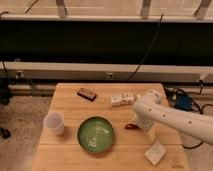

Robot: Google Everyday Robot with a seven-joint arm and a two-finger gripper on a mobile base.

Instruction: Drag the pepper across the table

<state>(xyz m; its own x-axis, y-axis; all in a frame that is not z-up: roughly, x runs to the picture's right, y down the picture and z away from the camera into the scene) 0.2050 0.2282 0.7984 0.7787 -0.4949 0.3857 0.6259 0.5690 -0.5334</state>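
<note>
The pepper [130, 127] is a small dark red-brown piece lying on the light wooden table [70, 107], just right of the green bowl [95, 134]. My white arm reaches in from the right. The gripper [136, 123] points down at the pepper's right end, mostly hidden under the arm's bulky wrist. I cannot tell whether it touches the pepper.
A white cup [54, 123] stands at the left. A dark bar with a reddish top [87, 94] and a white packet [122, 99] lie at the back. A white pouch [155, 152] lies front right. Cables hang behind the table.
</note>
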